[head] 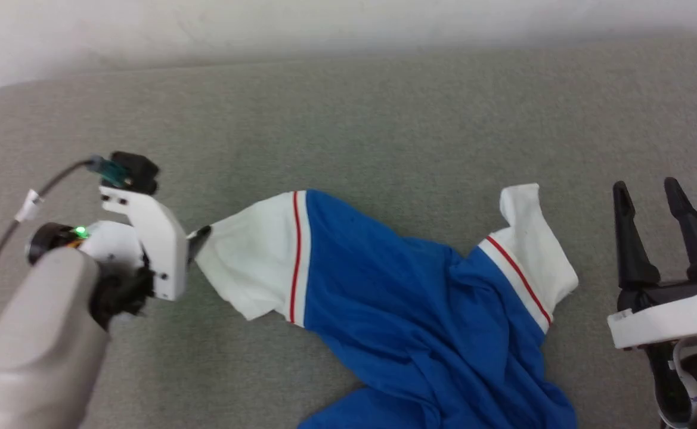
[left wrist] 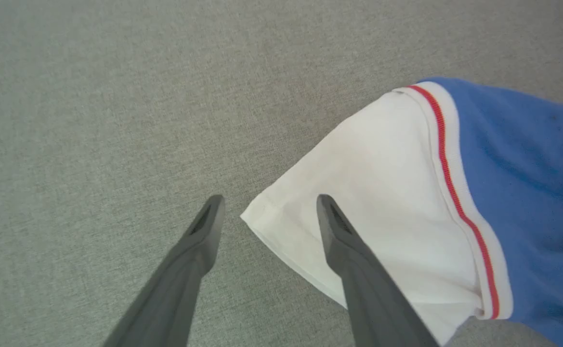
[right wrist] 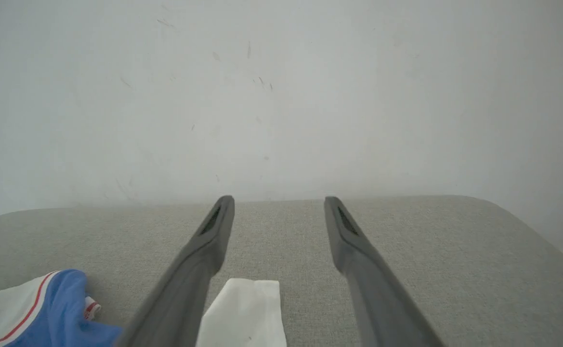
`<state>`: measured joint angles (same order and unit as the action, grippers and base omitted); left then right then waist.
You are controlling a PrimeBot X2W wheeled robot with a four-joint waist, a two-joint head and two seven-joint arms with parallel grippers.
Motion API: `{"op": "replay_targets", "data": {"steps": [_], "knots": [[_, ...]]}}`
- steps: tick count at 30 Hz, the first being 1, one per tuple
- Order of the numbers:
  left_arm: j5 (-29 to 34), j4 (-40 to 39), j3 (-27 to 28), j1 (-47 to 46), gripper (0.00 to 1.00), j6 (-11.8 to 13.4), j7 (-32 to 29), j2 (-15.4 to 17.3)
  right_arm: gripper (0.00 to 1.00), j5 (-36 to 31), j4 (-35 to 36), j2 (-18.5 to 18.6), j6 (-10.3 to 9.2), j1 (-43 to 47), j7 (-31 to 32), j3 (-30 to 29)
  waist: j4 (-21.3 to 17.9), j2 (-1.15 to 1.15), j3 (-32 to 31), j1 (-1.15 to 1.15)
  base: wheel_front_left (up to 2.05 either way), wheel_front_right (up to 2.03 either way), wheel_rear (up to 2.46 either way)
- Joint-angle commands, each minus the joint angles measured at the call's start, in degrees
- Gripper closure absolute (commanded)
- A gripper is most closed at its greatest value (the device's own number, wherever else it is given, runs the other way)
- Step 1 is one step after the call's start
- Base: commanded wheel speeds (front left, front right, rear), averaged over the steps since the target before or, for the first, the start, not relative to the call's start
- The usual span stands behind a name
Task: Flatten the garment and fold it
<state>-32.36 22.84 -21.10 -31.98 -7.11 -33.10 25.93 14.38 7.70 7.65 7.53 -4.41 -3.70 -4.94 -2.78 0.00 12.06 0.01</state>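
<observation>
Where the garment (head: pixel 396 298) lies: on the grey fabric surface (head: pixel 384 107) in front of you, between your two grippers, bunched and not yet folded. Its lower part runs off the bottom edge of the head view.
Garment's look: a royal-blue body rumpled into deep folds. Two white sleeves each meet the blue at a white band carrying a thin red stripe.
Sleeve on your left (head: pixel 247 262): spread fairly flat, its corner pointing at your left gripper.
Sleeve on your right (head: pixel 533 238): creased, its tip turned up and folded on itself.
Left gripper (left wrist: pixel 269 202): fingers apart, the sleeve's corner between them. One finger crosses the white cloth in the wrist view, and you cannot tell whether it touches.
Right gripper (head: pixel 646 186): fingers apart and holding nothing, raised well clear of the creased sleeve, pointing toward the white wall (right wrist: pixel 281 96).
</observation>
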Motion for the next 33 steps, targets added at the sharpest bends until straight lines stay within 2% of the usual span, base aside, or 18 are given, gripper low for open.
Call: {"op": "replay_targets", "data": {"steps": [1,5,13,21,22,23,24,29,33], "knots": [[-2.47,1.47,-0.15,-1.63,0.00,-0.36,-2.50,1.30,0.00,-0.43,-0.66,-0.56,-0.04,-1.16,-0.65,0.27,-3.81,0.00,3.54,-0.01,0.00,0.00,0.00],[-5.80,3.34,-2.55,-4.30,0.00,-0.36,-8.37,4.36,0.00,-0.08,-1.93,-1.42,-0.04,-2.28,-2.01,0.09,-5.28,0.00,4.78,-0.01,0.00,0.00,0.00],[-6.60,6.20,-7.20,-5.15,0.00,-0.37,-11.52,7.23,0.00,0.64,-3.41,-2.33,-0.04,-2.86,-2.72,-0.86,-6.30,0.00,6.13,-0.01,0.00,0.00,0.00],[-12.88,6.20,-11.74,-3.65,0.00,-0.37,-23.74,8.92,0.00,0.54,-3.01,-2.71,-0.04,-3.67,-2.15,-2.34,-5.72,0.00,6.47,-0.01,0.00,0.00,0.00],[-13.36,5.79,-11.95,-3.62,0.14,-0.37,-24.30,9.04,0.00,0.44,-2.98,-2.74,-0.04,-3.74,-2.07,-2.49,-5.55,0.00,6.48,-0.01,0.00,0.00,0.00],[-13.64,5.49,-11.88,-3.62,0.60,-0.37,-24.16,9.08,0.00,0.33,-2.97,-2.76,-0.04,-3.81,-1.99,-2.59,-5.39,0.00,6.51,-0.01,0.00,0.00,0.00],[-14.12,5.28,-11.85,-3.47,1.00,-0.37,-24.12,8.93,0.00,0.20,-2.99,-2.78,-0.04,-3.88,-1.92,-2.62,-5.25,0.00,6.52,-0.01,0.00,0.00,0.00],[-13.66,4.67,-10.69,-3.69,1.00,-0.14,-17.82,7.81,0.00,-0.29,-2.92,-2.50,-0.04,-3.70,-1.39,-2.51,-4.00,0.00,6.45,-0.01,0.00,0.00,0.00],[-12.16,4.25,-9.48,-4.08,1.00,0.04,-10.60,7.17,0.00,-0.38,-3.29,-0.67,-0.04,-3.50,1.05,-1.75,-2.28,0.00,5.71,-0.01,0.00,0.00,0.00]]}}
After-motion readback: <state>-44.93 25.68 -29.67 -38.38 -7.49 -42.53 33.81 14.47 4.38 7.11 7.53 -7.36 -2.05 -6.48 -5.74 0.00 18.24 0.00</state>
